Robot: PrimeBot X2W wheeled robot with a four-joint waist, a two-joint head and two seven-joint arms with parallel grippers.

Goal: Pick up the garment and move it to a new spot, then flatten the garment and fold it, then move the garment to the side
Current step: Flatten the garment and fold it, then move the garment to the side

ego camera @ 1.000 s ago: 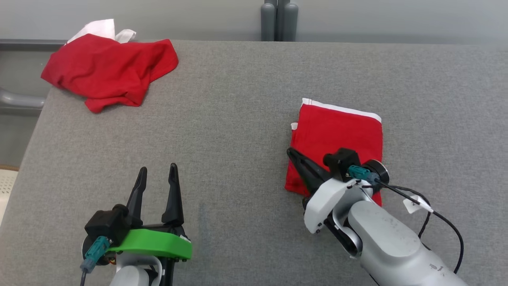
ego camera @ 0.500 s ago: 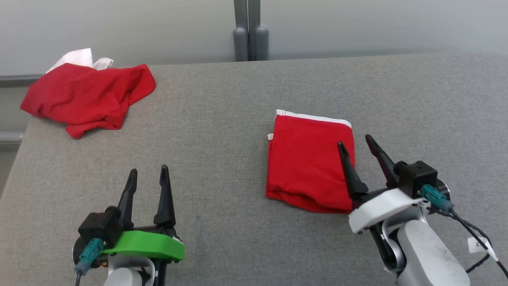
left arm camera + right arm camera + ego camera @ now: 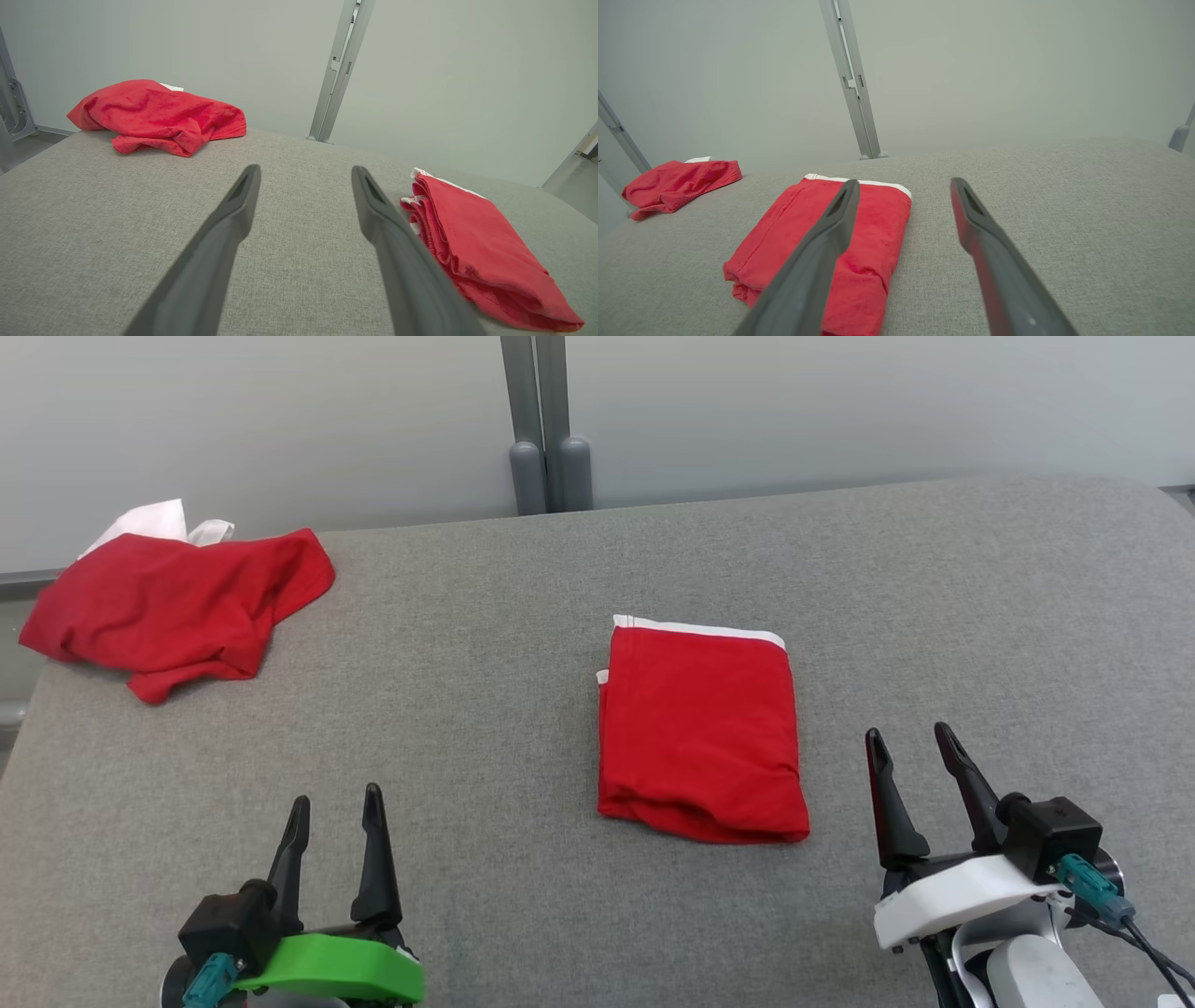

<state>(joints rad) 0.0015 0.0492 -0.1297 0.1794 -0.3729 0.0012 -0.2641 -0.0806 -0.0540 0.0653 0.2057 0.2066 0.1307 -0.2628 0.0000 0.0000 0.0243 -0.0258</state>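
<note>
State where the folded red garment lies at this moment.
In the head view the folded garment lies on the table, slightly right of centre, to the left of the right claw.

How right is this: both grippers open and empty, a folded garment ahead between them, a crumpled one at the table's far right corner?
One slip: the head view shows the crumpled garment at the far left corner of the table, not right. The left gripper and right gripper are open and empty, with the folded garment ahead between them.
</note>
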